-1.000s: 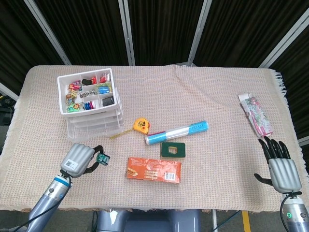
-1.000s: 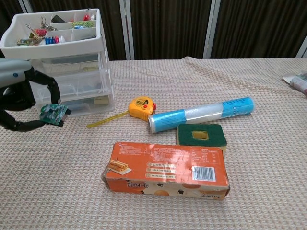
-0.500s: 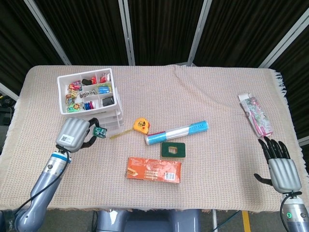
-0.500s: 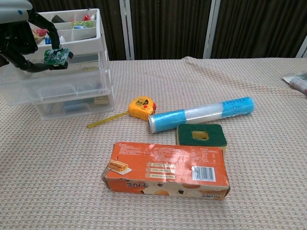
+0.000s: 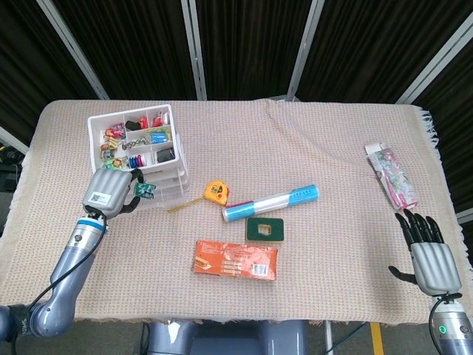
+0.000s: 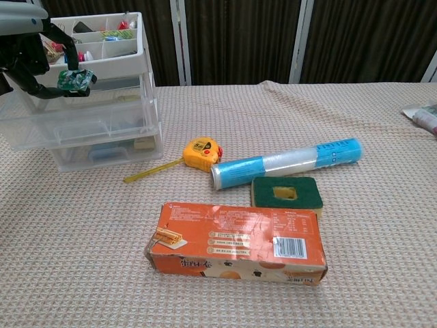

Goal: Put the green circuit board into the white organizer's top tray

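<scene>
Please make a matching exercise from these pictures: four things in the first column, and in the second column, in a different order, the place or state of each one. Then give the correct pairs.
Things
1. green circuit board
2. yellow tape measure
3. green sponge
4. right hand

Places or states
A. lies between the blue-ended roll and the orange box
B. held up by the left hand in front of the white organizer
C. holds nothing, fingers apart, near the table's front right corner
D. lies on the cloth with part of its tape pulled out

Pairs: 1-B, 2-D, 3-A, 4-C
</scene>
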`<state>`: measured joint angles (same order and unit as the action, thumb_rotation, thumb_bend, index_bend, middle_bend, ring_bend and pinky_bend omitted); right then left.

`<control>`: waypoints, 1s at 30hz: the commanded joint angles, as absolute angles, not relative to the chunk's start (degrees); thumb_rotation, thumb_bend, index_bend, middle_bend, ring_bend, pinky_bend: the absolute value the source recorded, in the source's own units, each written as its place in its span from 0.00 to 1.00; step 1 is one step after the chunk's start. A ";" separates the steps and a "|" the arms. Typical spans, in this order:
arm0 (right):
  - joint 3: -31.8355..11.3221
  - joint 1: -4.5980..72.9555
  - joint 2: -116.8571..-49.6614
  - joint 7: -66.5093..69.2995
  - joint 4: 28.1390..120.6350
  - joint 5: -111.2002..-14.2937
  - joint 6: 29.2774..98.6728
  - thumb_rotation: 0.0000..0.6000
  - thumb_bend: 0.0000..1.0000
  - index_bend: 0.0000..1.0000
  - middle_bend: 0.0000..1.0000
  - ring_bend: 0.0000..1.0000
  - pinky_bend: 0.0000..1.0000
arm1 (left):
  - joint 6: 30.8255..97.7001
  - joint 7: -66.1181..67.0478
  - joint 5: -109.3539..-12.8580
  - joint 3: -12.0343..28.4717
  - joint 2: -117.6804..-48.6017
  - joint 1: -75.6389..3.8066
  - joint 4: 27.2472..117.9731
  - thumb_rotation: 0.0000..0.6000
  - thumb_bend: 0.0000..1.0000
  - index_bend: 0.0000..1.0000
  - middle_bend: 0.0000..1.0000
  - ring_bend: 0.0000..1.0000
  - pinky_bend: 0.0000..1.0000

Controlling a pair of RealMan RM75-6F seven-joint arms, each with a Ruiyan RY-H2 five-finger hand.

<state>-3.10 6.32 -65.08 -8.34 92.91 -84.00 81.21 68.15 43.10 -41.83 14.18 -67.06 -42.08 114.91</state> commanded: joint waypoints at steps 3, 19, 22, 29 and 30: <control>-3.11 6.28 -65.09 -8.39 92.95 -84.00 81.27 1.00 0.00 0.05 0.00 0.00 0.00 | 68.39 42.93 -42.01 13.76 -66.71 -42.22 115.03 1.00 0.30 0.40 0.97 0.94 0.75; -3.08 6.30 -65.08 -8.44 92.99 -83.92 81.13 1.00 0.00 0.05 0.00 0.00 0.00 | 69.80 37.96 -64.30 5.95 -62.60 -38.06 115.67 1.00 0.42 0.30 0.44 0.49 0.43; -3.04 6.30 -65.05 -8.61 93.06 -83.89 81.07 1.00 0.00 0.05 0.00 0.00 0.00 | 71.13 38.69 -76.42 2.06 -61.20 -36.76 112.42 1.00 0.74 0.30 0.32 0.39 0.39; -3.16 6.29 -65.09 -8.92 93.23 -83.52 81.01 1.00 0.00 0.05 0.00 0.00 0.00 | 75.60 37.63 -96.73 -4.38 -60.99 -33.96 102.67 1.00 1.00 0.30 0.18 0.21 0.24; -3.18 6.29 -65.09 -8.97 93.26 -83.46 81.00 1.00 0.00 0.05 0.00 0.00 0.00 | 75.66 37.39 -97.59 -4.76 -61.10 -33.74 101.90 1.00 1.00 0.31 0.16 0.19 0.23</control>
<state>-3.17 6.29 -65.08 -8.98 93.26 -83.45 81.00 73.23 38.45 -89.76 -0.36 -61.73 -35.95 107.53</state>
